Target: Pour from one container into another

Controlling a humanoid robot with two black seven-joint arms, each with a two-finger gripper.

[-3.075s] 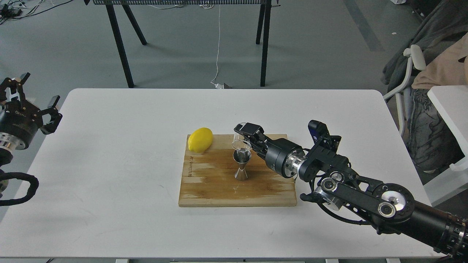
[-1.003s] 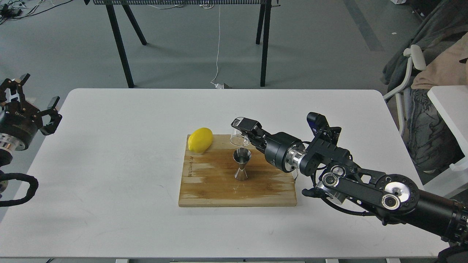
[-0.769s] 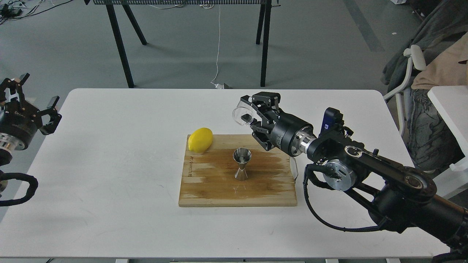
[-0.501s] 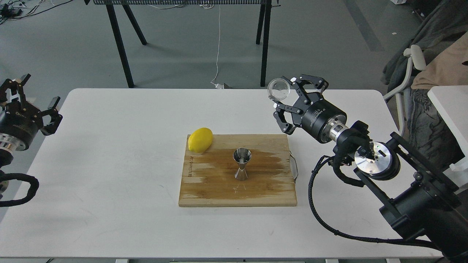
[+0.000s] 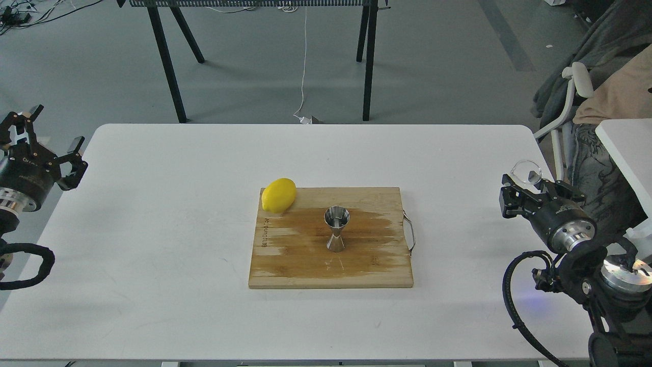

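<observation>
A wooden cutting board (image 5: pixel 285 265) is seen nearest on the white table (image 5: pixel 153 285), with the steel jigger (image 5: pixel 336 229) standing upright at its middle and a lemon (image 5: pixel 278 194) at its far left corner. At the table's right edge, well apart from the jigger, the clear glass cup (image 5: pixel 526 171) is held at the tip of the right gripper (image 5: pixel 530 189). The left gripper (image 5: pixel 43 140) is seen spread apart and empty beyond the left edge.

R gripper (image 5: pixel 527 189) at far right just inside the counter (image 5: pixel 153 204) edge, fingers clamped on glass cup (image 5: pixel 526 171); L gripper (image 5: pixel 43 142) off its left edge, fingers spread.
</observation>
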